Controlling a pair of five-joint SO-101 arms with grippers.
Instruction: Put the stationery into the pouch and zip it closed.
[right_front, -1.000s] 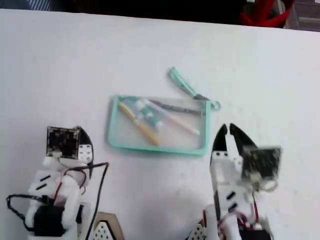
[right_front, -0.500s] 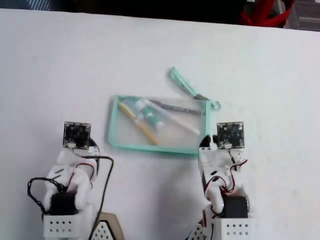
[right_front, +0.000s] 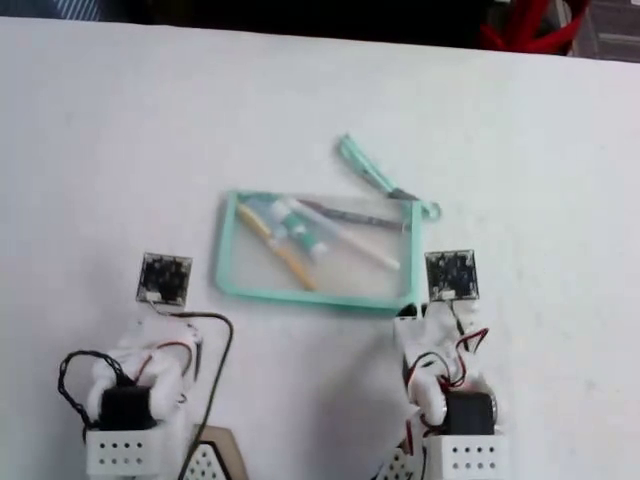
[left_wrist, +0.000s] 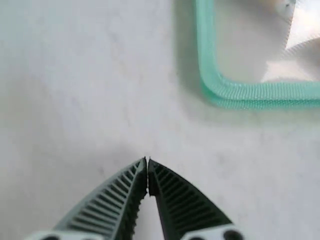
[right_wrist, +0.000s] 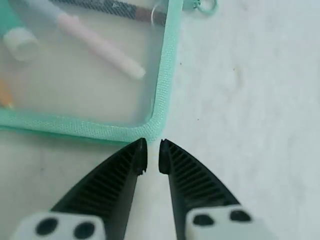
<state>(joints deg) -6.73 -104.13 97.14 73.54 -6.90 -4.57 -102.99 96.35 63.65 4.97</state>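
Two arms stand side by side at the near edge of the white table (right_front: 520, 130): the left arm (right_front: 130, 390) and the right arm (right_front: 445, 385). Between them, slightly farther up the table, the clear rectangular plastic pouch with mint-green woven trim (right_front: 310, 296) lies flat on the surface.

Left gripper (left_wrist: 147, 167): the dark ribbed jaws are pressed together tip to tip and hold nothing. The tips point at bare table, near one rounded near corner of the pouch but apart from it.

Right gripper (right_wrist: 151, 150): the jaws are drawn almost together, with a thin gap between the tips, and grasp nothing. The tips sit just beside the other near corner of the pouch. Contact with the trim cannot be confirmed.

Contents seen through the clear wall:
- a yellow pencil-shaped stick (right_front: 283, 255)
- white-and-green tubes (right_front: 300, 232)
- a pale pink pen (right_wrist: 100, 47)
- a dark slim pen (right_wrist: 115, 7)

All of these lie inside the trim.

A mint-green strap (right_front: 362, 165) extends from the far corner on the right arm's side, next to a small green ring pull (right_wrist: 205, 5). Whether the zip is fully closed cannot be told.
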